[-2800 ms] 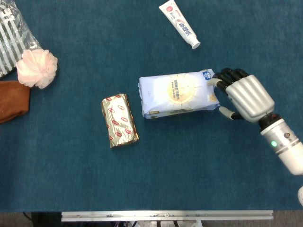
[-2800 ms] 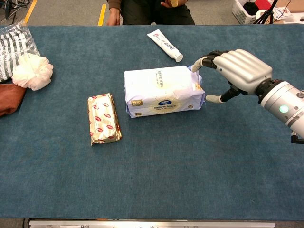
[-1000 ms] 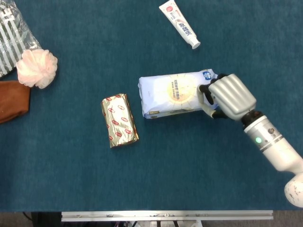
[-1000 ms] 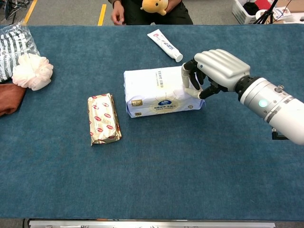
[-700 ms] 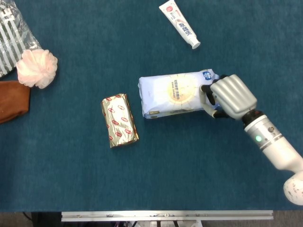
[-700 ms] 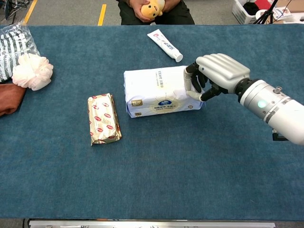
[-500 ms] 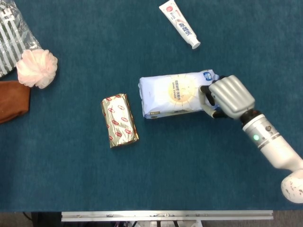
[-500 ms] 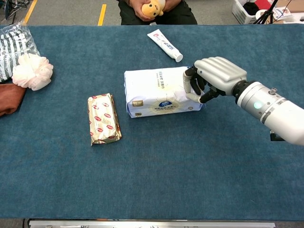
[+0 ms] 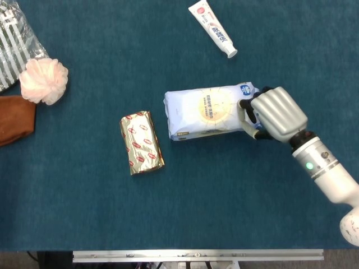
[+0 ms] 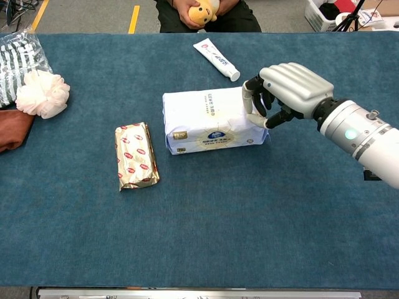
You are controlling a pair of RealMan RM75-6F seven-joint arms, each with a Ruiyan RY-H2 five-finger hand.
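Observation:
A white and pale-blue tissue pack [image 9: 205,112] [image 10: 209,118] lies on the teal table cloth near the middle. My right hand [image 9: 275,115] [image 10: 292,88] is curled over the pack's right end, finger and thumb tips nearly together, not gripping it. The pack rests on the cloth. My left hand shows in neither view.
A gold foil packet [image 9: 141,142] [image 10: 136,154] lies left of the pack. A toothpaste tube [image 9: 213,29] [image 10: 216,59] sits behind it. At the far left are a pink bath puff [image 9: 44,80], a brown cloth [image 9: 14,120] and a striped plastic bag [image 9: 14,45]. A person holding a yellow toy [image 10: 199,11] sits behind the table.
My right hand, earlier spread beside the pack's right end, has curled onto that end. In the last half second it drew slightly right; the pack barely shifted.

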